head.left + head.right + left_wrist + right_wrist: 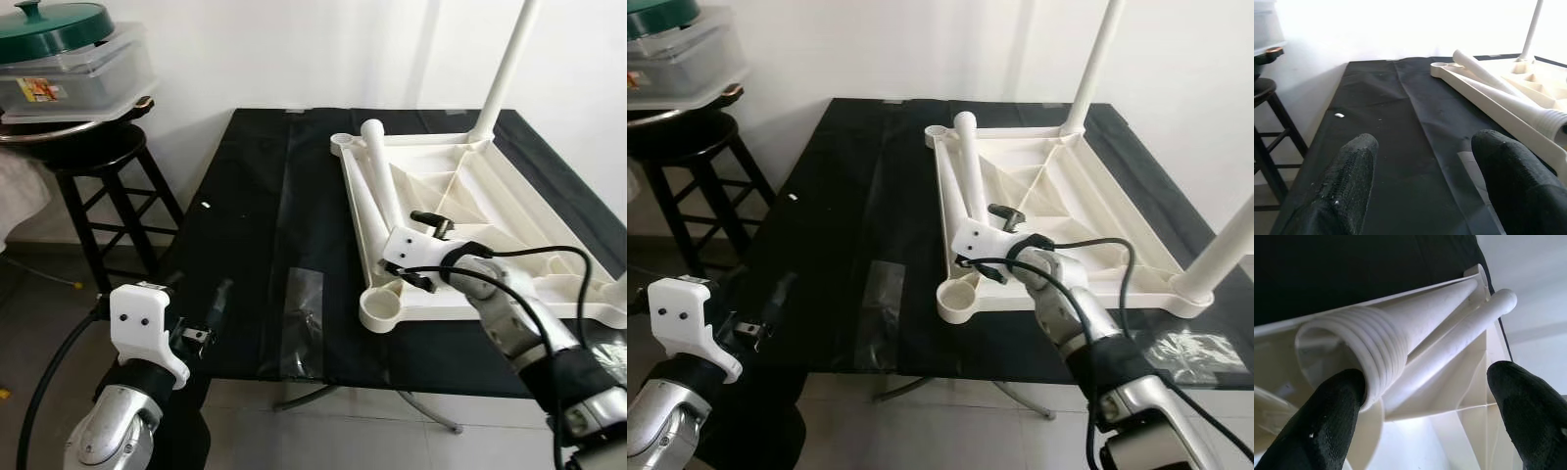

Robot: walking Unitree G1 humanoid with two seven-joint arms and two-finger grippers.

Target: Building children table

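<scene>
The white children's table top point(534, 211) lies upside down on a black-covered table point(245, 196). One white leg point(505, 69) stands upright in its far corner, and another point(1225, 250) in the near right corner. A loose leg point(384, 176) lies along the left rim, its threaded end point(1371, 347) near the empty front socket point(382, 311). My right gripper point(419, 248) is open near that threaded end, with one finger point(1332, 416) touching the threads. My left gripper point(1422, 161) hangs open over the table's front left edge, holding nothing.
A black stool point(98, 166) at the left carries a clear container point(73, 73) with a green lid. A clear plastic bag point(304, 318) lies at the table's front edge, and another point(1190, 348) at the right. A small white piece point(206, 206) sits near the left edge.
</scene>
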